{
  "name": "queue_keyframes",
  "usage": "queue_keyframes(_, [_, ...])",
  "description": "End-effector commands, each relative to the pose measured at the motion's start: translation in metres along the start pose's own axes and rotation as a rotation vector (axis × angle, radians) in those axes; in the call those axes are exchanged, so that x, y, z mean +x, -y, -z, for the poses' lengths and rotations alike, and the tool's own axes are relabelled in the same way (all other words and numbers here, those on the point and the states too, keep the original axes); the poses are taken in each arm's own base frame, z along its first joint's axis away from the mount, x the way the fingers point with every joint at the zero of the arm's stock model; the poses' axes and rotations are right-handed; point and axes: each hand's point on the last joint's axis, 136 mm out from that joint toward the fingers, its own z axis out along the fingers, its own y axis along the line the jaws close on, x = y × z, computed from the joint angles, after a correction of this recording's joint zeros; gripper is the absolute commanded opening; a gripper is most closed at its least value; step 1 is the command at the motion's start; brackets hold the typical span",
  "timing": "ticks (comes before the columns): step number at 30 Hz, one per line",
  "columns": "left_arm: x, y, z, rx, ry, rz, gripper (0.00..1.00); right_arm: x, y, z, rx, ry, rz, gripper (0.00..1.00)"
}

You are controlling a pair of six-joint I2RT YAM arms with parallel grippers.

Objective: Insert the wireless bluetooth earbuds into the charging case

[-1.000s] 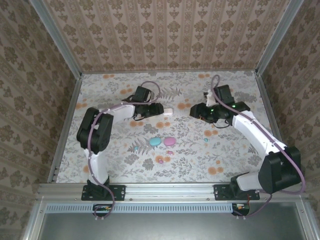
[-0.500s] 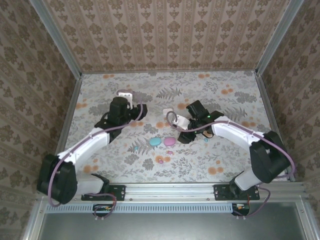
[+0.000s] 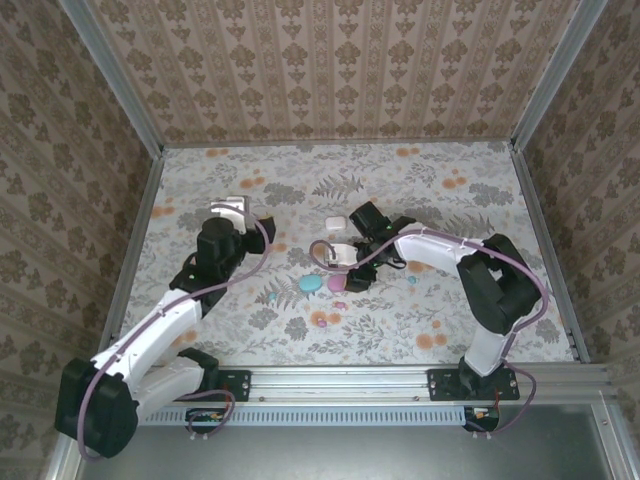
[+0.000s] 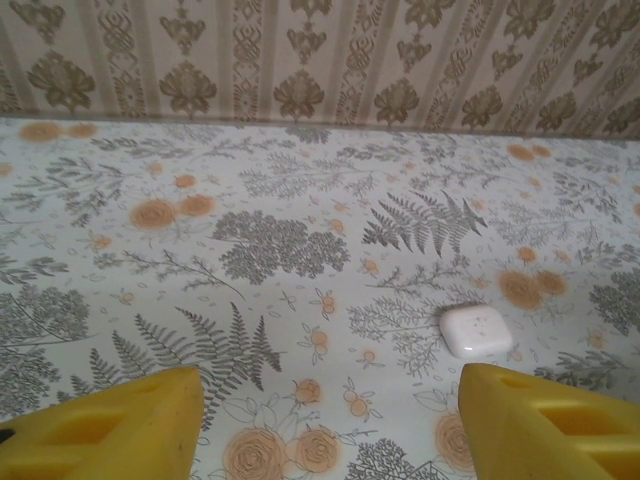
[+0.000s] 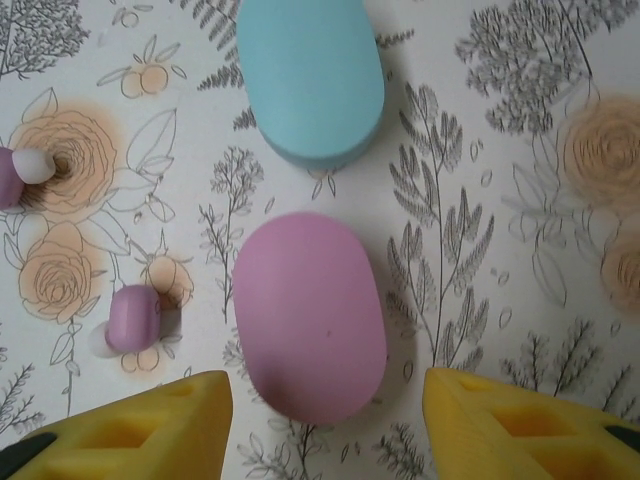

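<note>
The right gripper (image 5: 322,400) hangs open over the pink case (image 5: 308,315). 1 finger stands on each side of the case's near end, and neither seems to touch it. The teal case (image 5: 310,75) lies at 12 o'clock of the pink case, close but apart. On the bench (image 5: 480,150) the near bud (image 5: 133,318), magenta, sits just beside the pink case at 9 o'clock. The far bud (image 5: 18,170) lies out toward 10 o'clock, at the frame edge. Both cases look shut, and no bud is in either.

The step in hand looks like a grasp of the pink case. To do it well, descend straight, centred across the short axis, so the fingers close on the 2 long flanks. The shell looks rounded and smooth, so grip low, at its widest line, or it may squirt out toward 12 o'clock into the teal case. Mind the finger on the 9 o'clock side, because a skewed descent could knock the near bud away.

The left gripper (image 4: 330,420) is open and holds nothing above the bare bench. The white case (image 4: 477,330) lies ahead of it at 2 o'clock. This gripper will probably be needed to steady the pink case or lift its lid.
</note>
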Motion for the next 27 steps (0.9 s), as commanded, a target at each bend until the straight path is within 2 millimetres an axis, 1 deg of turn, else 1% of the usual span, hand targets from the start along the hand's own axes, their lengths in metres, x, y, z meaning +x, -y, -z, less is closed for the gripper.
queue_keyframes(1, [-0.008, -0.012, 0.008, -0.050, 0.059, -0.011, 0.69, -0.003, -0.012, -0.006, -0.084, -0.014, 0.061, 0.55])
queue_keyframes(3, [-0.009, -0.013, 0.011, -0.052, 0.066, -0.013, 0.70, -0.002, -0.015, -0.008, -0.099, -0.031, 0.071, 0.56])
queue_keyframes(4, [-0.009, -0.014, 0.012, -0.053, 0.068, -0.013, 0.70, -0.002, -0.017, -0.009, -0.106, -0.037, 0.083, 0.59])
queue_keyframes(8, [-0.006, -0.014, 0.012, -0.050, 0.062, -0.009, 0.70, 0.000, -0.021, -0.015, -0.121, -0.065, 0.108, 0.61])
queue_keyframes(9, [-0.006, -0.014, 0.012, -0.049, 0.063, -0.006, 0.70, 0.002, -0.021, -0.017, -0.123, -0.077, 0.111, 0.61])
queue_keyframes(12, [-0.006, -0.012, 0.010, -0.042, 0.060, 0.000, 0.70, 0.007, -0.012, -0.023, -0.083, -0.113, 0.108, 0.61])
queue_keyframes(13, [-0.007, -0.020, 0.010, -0.061, 0.063, 0.009, 0.70, 0.006, -0.011, -0.024, -0.081, -0.113, 0.108, 0.62])
queue_keyframes(14, [-0.007, -0.021, 0.010, -0.062, 0.061, 0.010, 0.70, 0.006, -0.010, -0.026, -0.081, -0.115, 0.110, 0.62])
queue_keyframes(18, [-0.006, -0.021, 0.009, -0.062, 0.057, 0.014, 0.70, 0.006, -0.011, -0.029, -0.115, -0.138, 0.105, 0.61])
queue_keyframes(23, [-0.007, -0.022, 0.009, -0.062, 0.060, 0.021, 0.70, 0.007, -0.008, -0.031, -0.096, -0.142, 0.111, 0.60])
queue_keyframes(27, [-0.006, -0.022, 0.007, -0.057, 0.054, 0.025, 0.70, 0.008, -0.010, -0.032, -0.108, -0.148, 0.122, 0.53])
